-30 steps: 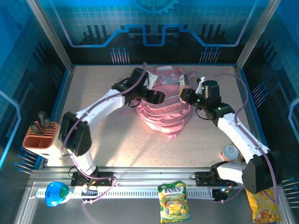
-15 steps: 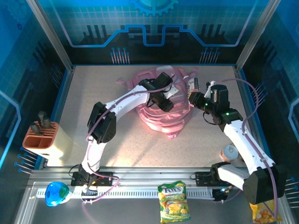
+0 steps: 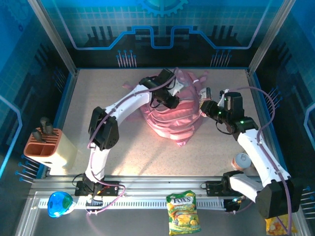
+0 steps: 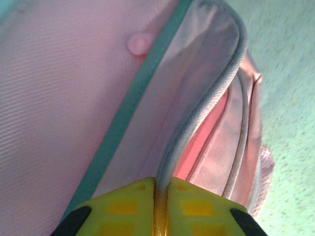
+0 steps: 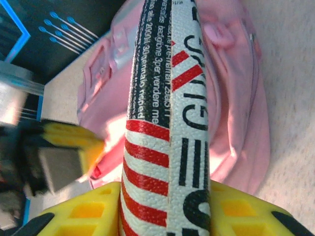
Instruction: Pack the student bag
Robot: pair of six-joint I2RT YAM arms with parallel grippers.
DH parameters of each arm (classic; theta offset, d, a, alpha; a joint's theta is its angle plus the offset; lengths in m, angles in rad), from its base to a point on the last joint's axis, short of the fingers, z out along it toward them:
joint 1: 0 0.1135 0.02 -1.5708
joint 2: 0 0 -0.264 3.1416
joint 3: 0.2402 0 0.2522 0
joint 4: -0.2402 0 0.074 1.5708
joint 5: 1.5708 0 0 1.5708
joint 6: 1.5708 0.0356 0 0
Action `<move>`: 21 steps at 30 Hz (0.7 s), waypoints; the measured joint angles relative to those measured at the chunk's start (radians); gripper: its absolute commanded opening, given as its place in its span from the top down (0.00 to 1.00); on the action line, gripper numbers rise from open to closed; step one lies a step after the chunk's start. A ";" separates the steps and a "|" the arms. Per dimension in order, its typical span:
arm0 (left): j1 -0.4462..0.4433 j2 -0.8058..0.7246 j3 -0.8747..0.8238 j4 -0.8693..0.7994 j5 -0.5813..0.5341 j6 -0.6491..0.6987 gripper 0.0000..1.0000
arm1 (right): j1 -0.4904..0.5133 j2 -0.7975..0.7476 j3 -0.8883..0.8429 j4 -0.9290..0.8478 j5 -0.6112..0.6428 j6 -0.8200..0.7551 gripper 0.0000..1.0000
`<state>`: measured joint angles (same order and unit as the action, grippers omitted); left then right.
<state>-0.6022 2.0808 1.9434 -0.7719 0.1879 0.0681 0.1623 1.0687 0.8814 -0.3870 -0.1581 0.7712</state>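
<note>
Student bag (image 3: 170, 118): pink, slumped in a heap at the far middle of the bench (image 3: 98, 93). Soft cloth with no frame. Judged light and floppy; it will sag and drag rather than lift clean. The broad panels look too slack to pinch well. The best hold is probably the grey piped rim (image 4: 206, 113) of the opening, where the fabric is stiffened and won't slip through.

Left gripper (image 4: 161, 196) sits on top of the student bag, toward its upper left side. It is clenched on that piped rim, and the piping runs straight between the yellow fingers. Pink lining shows in the gap beneath the rim.

Right gripper (image 5: 165, 206) is just off the bag's right side, grasping a red, white and black striped packet (image 5: 167, 98). The packet's far end points at the bag.

The mouth looks narrow. Judged that the rim needs lifting wider before the packet can go in.
</note>
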 measured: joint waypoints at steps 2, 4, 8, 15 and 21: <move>0.017 -0.039 -0.035 0.040 0.023 -0.027 0.92 | 0.000 0.020 0.003 -0.028 -0.035 0.035 0.74; 0.030 -0.072 -0.067 0.083 0.040 -0.051 0.94 | 0.000 0.036 0.003 -0.043 -0.072 0.064 0.74; 0.037 -0.121 -0.138 0.175 0.058 -0.090 0.97 | 0.003 0.080 0.003 -0.029 -0.166 0.114 0.74; 0.037 -0.169 -0.220 0.285 0.073 -0.122 0.97 | 0.067 0.248 0.080 0.040 -0.295 0.151 0.73; 0.037 -0.205 -0.259 0.330 0.075 -0.123 0.98 | 0.113 0.445 0.207 0.097 -0.391 0.176 0.67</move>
<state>-0.5648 1.8759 1.6848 -0.4423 0.2626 -0.0547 0.2752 1.5139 1.0882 -0.2905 -0.5491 0.9470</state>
